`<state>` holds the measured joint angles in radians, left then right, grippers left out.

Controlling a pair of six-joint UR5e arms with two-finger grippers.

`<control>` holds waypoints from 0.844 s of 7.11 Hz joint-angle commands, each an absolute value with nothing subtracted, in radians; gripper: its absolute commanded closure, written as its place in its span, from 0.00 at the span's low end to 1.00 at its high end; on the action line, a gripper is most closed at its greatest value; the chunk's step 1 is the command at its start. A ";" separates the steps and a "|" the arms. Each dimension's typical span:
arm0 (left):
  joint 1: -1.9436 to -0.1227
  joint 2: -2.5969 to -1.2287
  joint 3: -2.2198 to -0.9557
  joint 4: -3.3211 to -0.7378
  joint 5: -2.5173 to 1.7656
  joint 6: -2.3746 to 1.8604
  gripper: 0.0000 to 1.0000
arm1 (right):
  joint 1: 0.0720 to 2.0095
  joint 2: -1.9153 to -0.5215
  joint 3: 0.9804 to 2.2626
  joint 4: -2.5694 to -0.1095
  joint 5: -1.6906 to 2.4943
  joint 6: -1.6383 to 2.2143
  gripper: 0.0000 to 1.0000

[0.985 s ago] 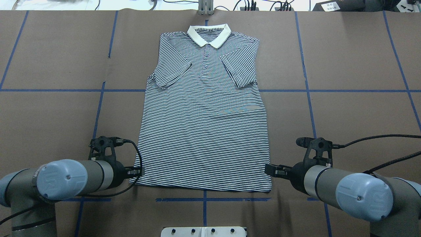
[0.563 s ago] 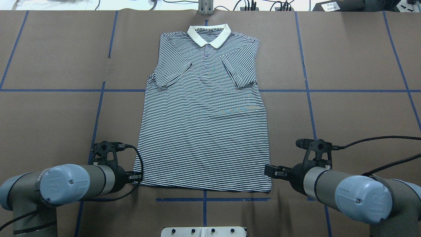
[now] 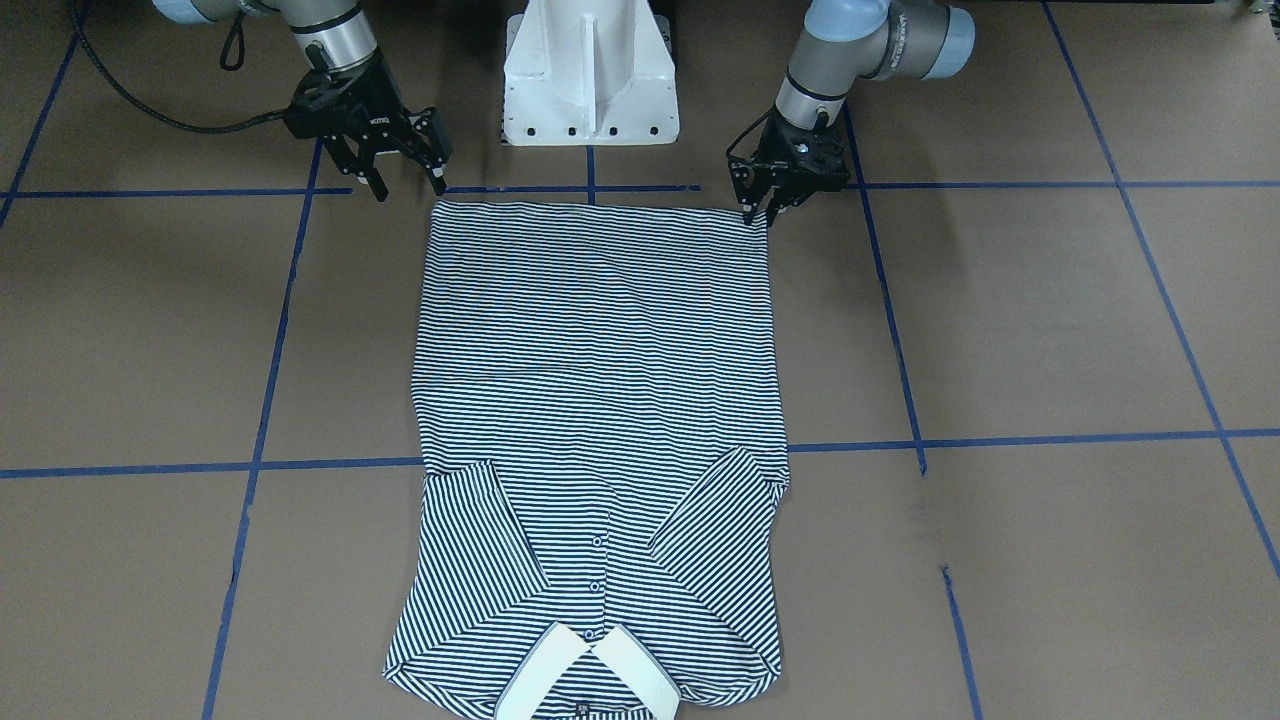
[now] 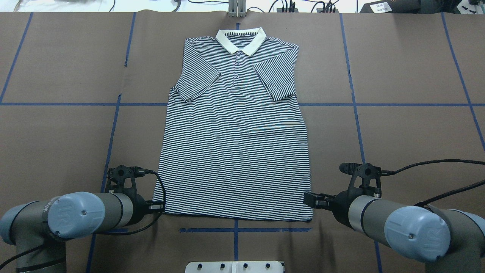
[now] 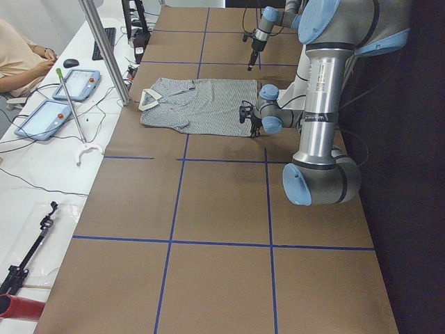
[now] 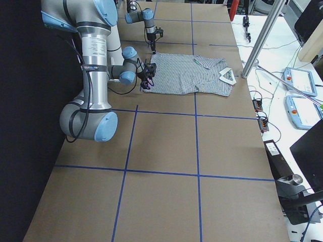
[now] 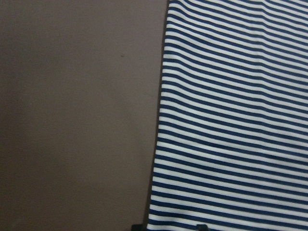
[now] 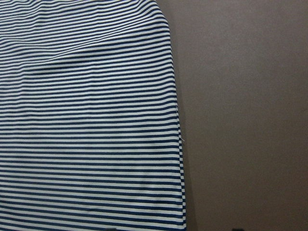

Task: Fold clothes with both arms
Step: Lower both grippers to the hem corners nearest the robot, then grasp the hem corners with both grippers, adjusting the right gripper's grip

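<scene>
The striped polo shirt [image 4: 235, 151] lies flat on the brown table, white collar [image 4: 240, 40] at the far end and both sleeves folded in over the chest. My left gripper [image 4: 158, 207] is down at the near left hem corner. In the front-facing view [image 3: 760, 212] its jaws look narrow. The left wrist view shows two fingertips [image 7: 137, 227] still apart, with the shirt's edge [image 7: 159, 144] between them. My right gripper [image 3: 408, 185] is open, jaws spread wide, just off the near right hem corner [image 4: 310, 218]. The right wrist view shows the shirt's side edge [image 8: 180, 144].
The white pedestal base [image 3: 590, 80] stands just behind the hem. Blue tape lines [image 4: 235, 229] cross the table. A metal post [image 5: 104, 49], tablets [image 5: 76, 83], cables and a seated operator [image 5: 21, 62] are on the white bench beyond the collar end.
My left arm has lowered slightly and its gripper has partly closed at the hem corner. The right gripper has barely shifted. The shirt has not moved.
</scene>
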<state>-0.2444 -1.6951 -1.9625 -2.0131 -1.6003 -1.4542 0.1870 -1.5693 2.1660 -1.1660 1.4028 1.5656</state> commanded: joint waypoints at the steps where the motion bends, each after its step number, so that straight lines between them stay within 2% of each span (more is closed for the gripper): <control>1: -0.244 -1.697 -1.962 -2.013 -1.601 -1.454 0.71 | 0.184 -1.569 2.166 -1.167 1.401 1.568 0.15; 2: -0.244 -1.698 -1.963 -2.013 -1.601 -1.454 1.00 | 0.175 -1.569 2.163 -1.167 1.393 1.568 0.15; 4: -0.244 -1.700 -1.973 -2.013 -1.603 -1.453 1.00 | 0.093 -1.556 2.151 -1.173 1.283 1.662 0.22; 5: -0.244 -1.703 -1.974 -2.013 -1.603 -1.453 1.00 | 0.083 -1.522 2.152 -1.257 1.278 1.718 0.37; 6: -0.244 -1.704 -1.974 -2.013 -1.603 -1.453 1.00 | 0.075 -1.478 2.134 -1.358 1.279 1.771 0.43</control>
